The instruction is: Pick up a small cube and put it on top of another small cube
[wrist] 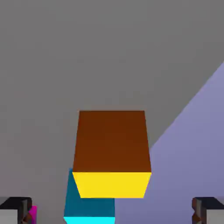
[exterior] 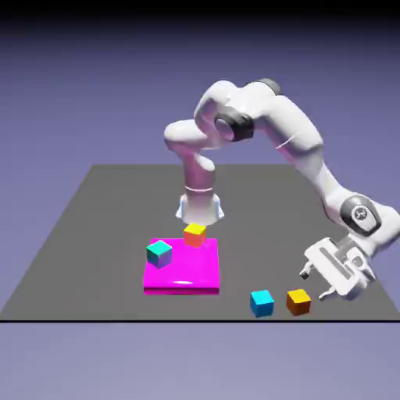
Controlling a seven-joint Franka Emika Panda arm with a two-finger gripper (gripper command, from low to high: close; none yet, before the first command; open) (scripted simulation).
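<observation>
The small cube (exterior: 298,301), orange on top with darker sides, rests near the table's front edge. In the hand view this small cube (wrist: 111,151) fills the middle, showing a brown face and a bright lit face. My gripper (exterior: 316,283) hangs just to its right in the exterior view, tilted sideways and open, with nothing between its fingers. Both fingertips (wrist: 15,211) show at the bottom corners of the hand view, apart from the cube. The other small cube (exterior: 194,233), yellow-topped with red-orange sides, stands on the far edge of a magenta plate (exterior: 187,273).
A cyan cube (exterior: 262,302) sits close to the left of the orange one; in the hand view this cyan cube (wrist: 89,203) lies behind it. A teal-topped cube with darker teal sides (exterior: 158,252) stands on the plate's left. The table's front edge (exterior: 234,320) runs just below the cubes.
</observation>
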